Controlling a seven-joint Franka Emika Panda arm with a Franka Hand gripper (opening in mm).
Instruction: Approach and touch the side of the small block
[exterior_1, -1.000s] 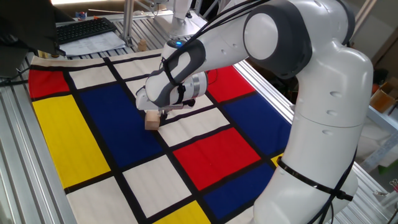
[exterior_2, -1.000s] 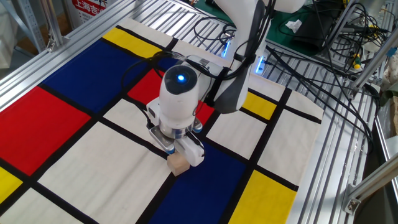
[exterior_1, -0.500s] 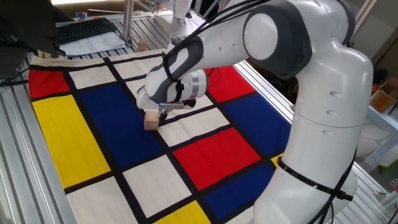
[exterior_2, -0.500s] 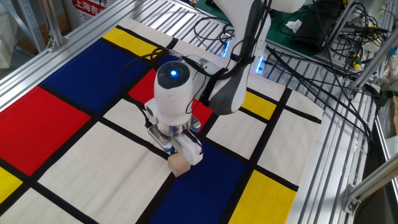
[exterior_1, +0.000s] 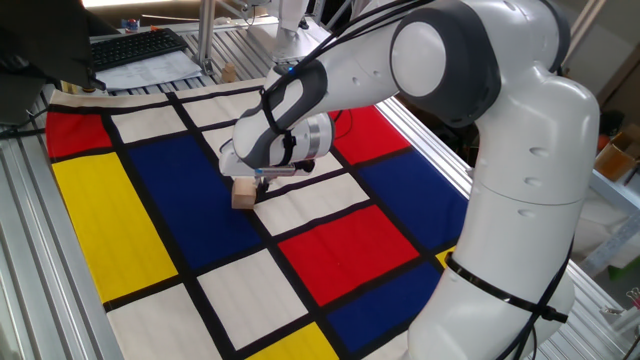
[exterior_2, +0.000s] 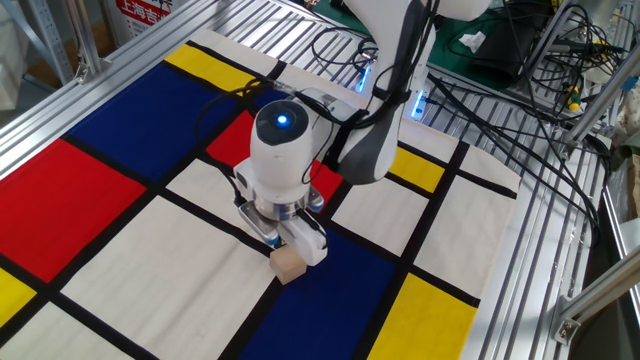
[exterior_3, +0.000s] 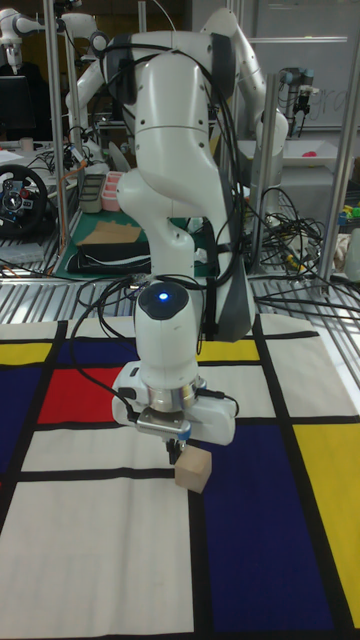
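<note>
The small block (exterior_1: 243, 193), a plain tan wooden cube, sits on the checked cloth where a black line separates a blue rectangle from a white one. The same small block (exterior_2: 288, 265) (exterior_3: 192, 470) shows just below the hand in the other two views. My gripper (exterior_1: 262, 183) (exterior_2: 283, 244) (exterior_3: 178, 451) points down at the cube's side, with its tip against the cube's upper edge. The fingers look pressed together with nothing held. The white hand hides the exact contact point.
The cloth (exterior_1: 100, 210) of red, blue, yellow and white rectangles covers the table. Aluminium rails (exterior_2: 520, 270) border it. A keyboard (exterior_1: 140, 45) lies at the far edge, and a tangle of cables (exterior_2: 560, 90) lies beyond the rails.
The wrist has tilted and shifted slightly over the cube. The cube has stayed in place and the fingers remain together.
</note>
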